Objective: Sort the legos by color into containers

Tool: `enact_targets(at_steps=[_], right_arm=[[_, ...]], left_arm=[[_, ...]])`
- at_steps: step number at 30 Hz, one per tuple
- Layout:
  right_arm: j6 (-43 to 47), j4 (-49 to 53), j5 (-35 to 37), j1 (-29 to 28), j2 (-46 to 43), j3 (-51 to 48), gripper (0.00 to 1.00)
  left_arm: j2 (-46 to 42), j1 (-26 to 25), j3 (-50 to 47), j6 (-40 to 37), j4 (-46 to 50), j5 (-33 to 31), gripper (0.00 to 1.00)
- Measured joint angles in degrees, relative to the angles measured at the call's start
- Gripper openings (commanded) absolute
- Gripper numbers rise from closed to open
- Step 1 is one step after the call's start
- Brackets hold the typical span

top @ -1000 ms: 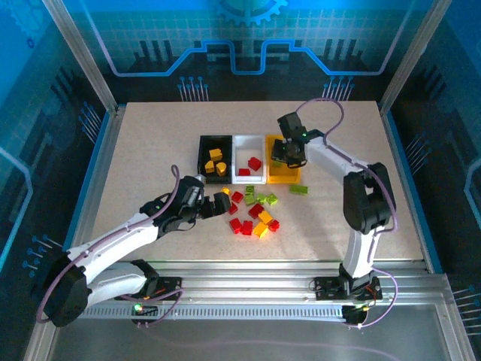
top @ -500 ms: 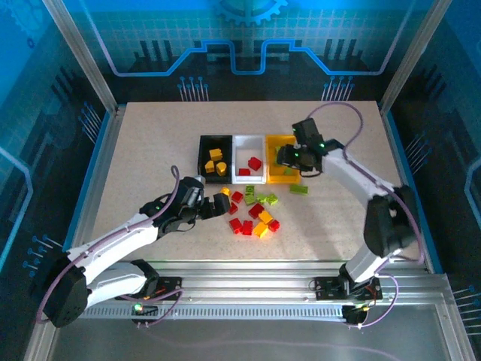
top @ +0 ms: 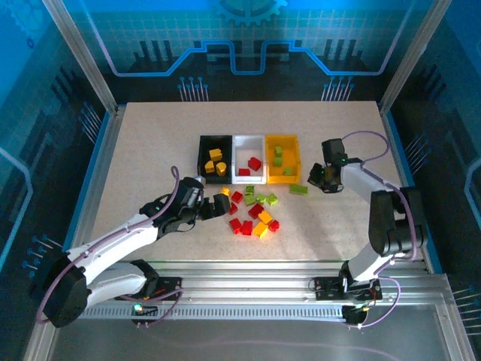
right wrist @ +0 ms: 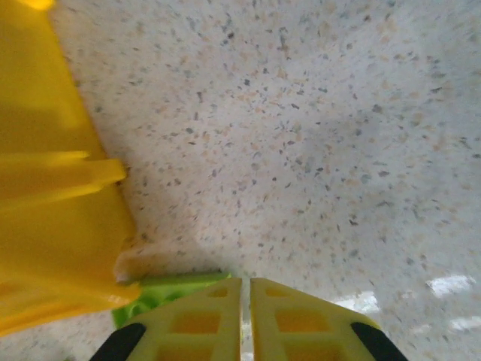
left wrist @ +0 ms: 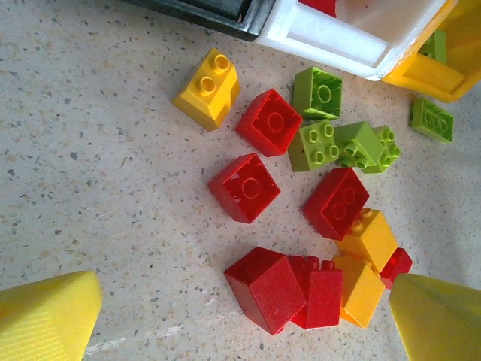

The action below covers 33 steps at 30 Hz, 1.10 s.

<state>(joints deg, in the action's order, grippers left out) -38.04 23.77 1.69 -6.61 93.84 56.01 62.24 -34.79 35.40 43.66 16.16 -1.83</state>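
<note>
Swung away from the yellow bin (top: 284, 180) toward three o'clock, the right gripper (top: 322, 179) is clamped on nothing, the left gripper (top: 222, 203) splayed beside the loose legos (top: 254, 214) at the bins' six o'clock, most seemingly unsorted.

no legible text, no labels or numbers on legos (left wrist: 246, 187), containers (left wrist: 331, 39), table (top: 150, 150)

tabletop (top: 150, 143): speckled beige | backdrop (top: 240, 37), 12 o'clock: blue-lit gear-and-circuit graphic | rail (top: 248, 289), 6 o'clock: ribbed aluminium
</note>
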Motion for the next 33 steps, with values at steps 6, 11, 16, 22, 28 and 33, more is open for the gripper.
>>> enact_targets(at_steps=[6, 11, 16, 22, 28, 33], right_arm=[[1.03, -2.01, -1.09, 0.22, 6.99, 4.26, 0.01], [1.29, -3.45, -2.51, 0.26, 9.62, 5.7, 0.0], [1.22, -3.02, -3.69, -0.52, 10.97, 5.66, 0.0], [0.57, -3.23, -3.98, -3.93, 5.6, -0.92, 0.0], [-0.22, 0.98, -5.16, -9.49, -4.7, -10.21, 0.01], [-0.2, 4.66, -2.62, -14.43, -9.64, -10.86, 0.54]], left_arm=[[0.0, 0.0, -0.72, 0.02, 0.0, 0.13, 0.99], [0.0, 0.0, -0.76, 0.02, -0.04, 0.2, 0.99], [0.17, 0.0, -0.96, 0.13, -0.48, 0.2, 0.99], [1.57, 0.0, -1.92, 0.7, -2.16, 0.24, 0.99], [2.64, 0.0, -2.58, 1.31, -3.34, 0.85, 0.99], [2.64, 0.0, -3.21, 1.49, -4.48, 1.31, 0.99]])
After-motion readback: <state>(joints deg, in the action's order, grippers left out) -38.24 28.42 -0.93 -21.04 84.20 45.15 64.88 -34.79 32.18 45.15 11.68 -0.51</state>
